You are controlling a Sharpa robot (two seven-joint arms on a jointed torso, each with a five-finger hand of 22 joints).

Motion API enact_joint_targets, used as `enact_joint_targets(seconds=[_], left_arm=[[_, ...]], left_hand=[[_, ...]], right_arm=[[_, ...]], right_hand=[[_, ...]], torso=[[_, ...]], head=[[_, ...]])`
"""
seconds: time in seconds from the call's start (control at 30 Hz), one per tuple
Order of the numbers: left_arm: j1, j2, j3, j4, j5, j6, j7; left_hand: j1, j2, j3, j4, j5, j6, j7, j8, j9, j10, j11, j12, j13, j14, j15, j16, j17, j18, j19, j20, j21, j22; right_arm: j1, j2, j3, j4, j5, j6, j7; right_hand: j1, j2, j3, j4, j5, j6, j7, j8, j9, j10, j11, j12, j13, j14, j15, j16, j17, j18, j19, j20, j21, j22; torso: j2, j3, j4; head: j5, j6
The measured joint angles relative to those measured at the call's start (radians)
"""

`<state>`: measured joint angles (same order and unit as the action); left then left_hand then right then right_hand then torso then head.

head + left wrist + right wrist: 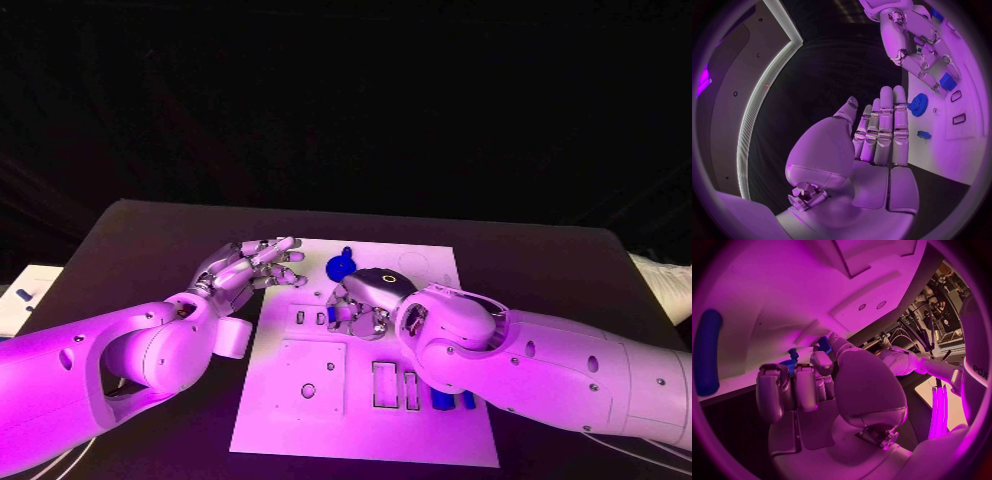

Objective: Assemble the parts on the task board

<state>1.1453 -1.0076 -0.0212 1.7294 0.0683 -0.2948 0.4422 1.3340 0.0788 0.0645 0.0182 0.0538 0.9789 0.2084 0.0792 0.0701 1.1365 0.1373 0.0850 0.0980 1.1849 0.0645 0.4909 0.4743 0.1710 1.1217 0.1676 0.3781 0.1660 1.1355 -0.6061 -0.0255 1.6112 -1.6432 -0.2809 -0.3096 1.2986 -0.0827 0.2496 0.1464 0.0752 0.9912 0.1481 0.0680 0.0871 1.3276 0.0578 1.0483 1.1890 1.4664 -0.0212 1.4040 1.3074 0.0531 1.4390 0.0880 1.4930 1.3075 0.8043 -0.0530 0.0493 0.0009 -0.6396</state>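
Note:
The white task board (pixel 310 385) lies in the middle of the black table. My right hand (pixel 368 300) is low over its upper middle, fingers curled around a small blue part (pixel 335 315), which shows between the fingertips (pixel 790 361) in the right wrist view and as a blue block (pixel 947 81) under that hand in the left wrist view. My left hand (pixel 253 265) hovers at the board's upper left edge, fingers (pixel 882 125) straight and apart, holding nothing. A blue gear (pixel 340 266) sits on the board just beyond it.
Two blue parts (pixel 447 400) lie at the board's lower right, beside my right forearm. A small blue piece (pixel 924 134) lies near the gear (pixel 918 104). A long blue piece (pixel 707 357) rests on the board (pixel 786 290). A white object (pixel 29 290) sits at the table's left edge.

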Motion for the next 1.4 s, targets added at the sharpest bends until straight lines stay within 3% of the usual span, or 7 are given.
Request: enact_joint_targets(seconds=[0.77,0.9,1.0,1.1,1.2,1.33,1.4], left_arm=[[0.000,0.001,0.000,-0.005,-0.002,0.001,-0.012],[0.000,0.001,0.000,-0.011,-0.010,0.002,-0.029],[0.000,0.001,0.000,-0.019,-0.030,0.005,-0.055],[0.000,0.001,0.000,-0.028,-0.069,0.011,-0.098],[0.001,0.002,0.000,-0.036,-0.132,0.023,-0.160],[0.011,0.007,-0.001,-0.050,-0.238,0.048,-0.274],[0.029,0.013,-0.001,-0.060,-0.297,0.071,-0.343]], left_hand=[[0.000,0.000,0.000,0.000,0.000,0.001,-0.011,-0.005,0.001,0.053,-0.020,0.035,0.024,0.043,-0.018,0.081,0.052,0.000,0.028,-0.014,0.030,0.022],[-0.004,-0.004,0.000,0.000,0.000,0.011,-0.022,-0.005,0.002,0.080,-0.039,0.065,0.046,0.119,-0.036,0.291,0.232,0.000,0.082,-0.034,0.094,0.060],[-0.017,-0.017,0.000,0.000,0.006,0.024,-0.045,0.004,0.006,0.119,-0.053,0.125,0.094,0.208,-0.059,0.625,0.558,0.000,0.145,-0.055,0.196,0.122],[-0.027,-0.018,-0.007,0.007,0.006,0.038,-0.059,0.016,0.012,0.141,-0.066,0.227,0.183,0.271,-0.073,0.873,0.798,-0.010,0.205,-0.073,0.424,0.351],[-0.047,-0.036,-0.033,0.010,0.006,0.049,-0.070,0.040,0.025,0.132,-0.076,0.395,0.324,0.282,-0.086,1.036,0.832,-0.057,0.268,-0.081,0.713,0.693],[-0.077,-0.024,-0.060,0.029,0.006,0.081,-0.102,0.109,0.072,0.167,-0.099,0.880,0.788,0.279,-0.090,1.077,0.834,-0.086,0.306,-0.095,0.922,0.957],[-0.089,-0.012,-0.071,0.041,0.006,0.084,-0.105,0.149,0.103,0.190,-0.108,1.027,0.935,0.281,-0.099,1.077,0.834,-0.086,0.317,-0.099,0.973,1.026]], right_arm=[[-0.002,-0.034,0.007,0.036,0.011,-0.112,0.081],[0.006,-0.057,0.012,0.053,0.033,-0.114,0.138],[0.021,-0.093,0.017,0.074,0.067,-0.107,0.193],[0.039,-0.138,0.025,0.099,0.115,-0.097,0.244],[0.059,-0.179,0.031,0.113,0.179,-0.091,0.282],[0.094,-0.237,0.037,0.113,0.284,-0.088,0.309],[0.105,-0.263,0.038,0.111,0.336,-0.088,0.316]], right_hand=[[-0.030,-0.030,-0.097,0.072,-0.021,-0.064,0.014,0.000,-0.005,-0.021,0.013,-0.011,-0.011,0.000,0.007,-0.004,0.001,0.000,-0.011,0.011,-0.008,0.000],[-0.030,-0.030,-0.113,0.080,-0.021,-0.071,0.014,0.000,-0.005,-0.022,0.014,-0.012,-0.012,-0.001,0.008,0.000,0.001,0.000,-0.011,0.011,-0.008,0.000],[-0.030,-0.031,-0.118,0.084,-0.021,-0.072,0.015,0.000,-0.005,-0.022,0.014,-0.012,-0.012,-0.004,0.011,0.000,0.001,0.000,-0.011,0.011,-0.008,0.000],[-0.024,-0.036,-0.126,0.084,-0.021,-0.072,0.015,0.000,-0.005,-0.022,0.014,-0.012,-0.012,-0.004,0.011,0.000,0.001,0.000,-0.011,0.011,-0.014,0.000],[0.000,-0.017,-0.132,0.083,-0.020,-0.066,0.010,0.000,0.000,-0.022,0.014,-0.012,-0.011,-0.004,0.011,0.000,0.001,0.000,-0.011,0.011,-0.014,0.000],[0.030,0.001,-0.139,0.076,0.011,-0.052,0.006,0.000,0.004,-0.025,0.010,-0.012,-0.010,-0.004,0.011,-0.008,0.001,0.000,-0.014,0.014,-0.014,0.000],[0.038,0.008,-0.143,0.072,0.030,-0.051,0.005,0.004,0.005,-0.025,0.010,-0.012,-0.010,-0.004,0.011,-0.011,0.001,0.000,-0.014,0.014,-0.014,0.000]], torso=[[-0.001,0.0002,0.0009],[-0.002,0.0002,0.0004],[-0.002,0.0002,0.0003],[-0.003,0.0009,-0.0008],[-0.005,0.0021,-0.0025],[-0.012,0.0039,-0.0047],[-0.016,0.0053,-0.0060]], head=[[0.001,-0.001],[0.003,0.001],[0.006,0.002],[0.008,0.002],[0.009,0.003],[0.013,0.001],[0.015,-0.001]])
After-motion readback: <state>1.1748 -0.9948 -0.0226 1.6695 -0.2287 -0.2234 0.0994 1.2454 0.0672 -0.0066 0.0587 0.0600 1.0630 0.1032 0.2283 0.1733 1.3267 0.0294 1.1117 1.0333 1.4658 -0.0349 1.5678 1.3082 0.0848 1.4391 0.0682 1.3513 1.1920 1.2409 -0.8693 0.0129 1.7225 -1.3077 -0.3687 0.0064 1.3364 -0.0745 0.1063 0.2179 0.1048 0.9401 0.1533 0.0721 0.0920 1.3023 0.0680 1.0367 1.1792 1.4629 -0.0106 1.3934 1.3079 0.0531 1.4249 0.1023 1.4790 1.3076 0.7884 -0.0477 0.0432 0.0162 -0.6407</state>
